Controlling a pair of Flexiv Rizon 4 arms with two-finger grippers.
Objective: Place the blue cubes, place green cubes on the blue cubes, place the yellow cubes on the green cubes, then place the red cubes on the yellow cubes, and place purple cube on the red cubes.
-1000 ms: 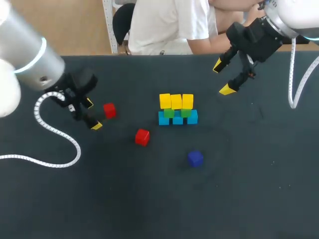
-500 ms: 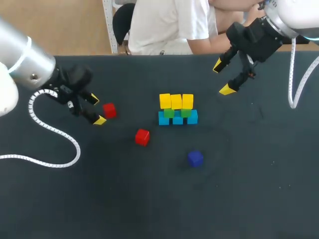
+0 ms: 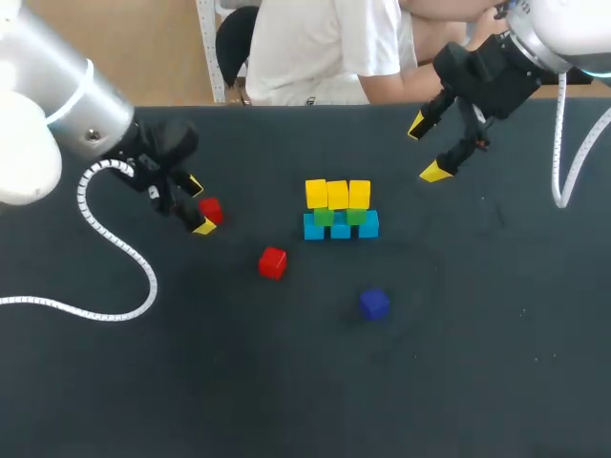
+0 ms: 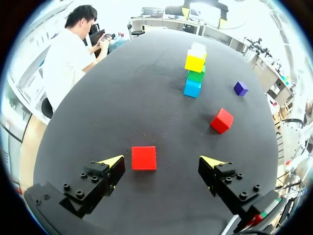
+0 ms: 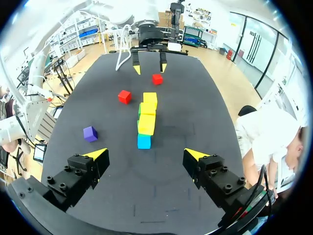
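Note:
Three blue cubes (image 3: 341, 228) sit in a row at mid-table, with green cubes (image 3: 339, 216) on them and three yellow cubes (image 3: 337, 194) on top. One red cube (image 3: 211, 211) lies left of the stack, and my left gripper (image 3: 199, 205) stands open around it. In the left wrist view this red cube (image 4: 144, 157) sits between the open fingers of the left gripper (image 4: 164, 161), nearer one tip, untouched. A second red cube (image 3: 272, 262) and the purple cube (image 3: 373, 303) lie loose nearer the front. My right gripper (image 3: 427, 149) hangs open and empty above the table, behind and right of the stack.
In the right wrist view, beyond the right gripper (image 5: 145, 155), the stack (image 5: 146, 122) stands ahead, with the purple cube (image 5: 89, 133) off to one side. A white coiled cable (image 3: 105, 248) trails from my left arm over the table's left part.
My left gripper has moved right and toward the back, from beside the red cube to straddling it. The right arm and all cubes have stayed put.

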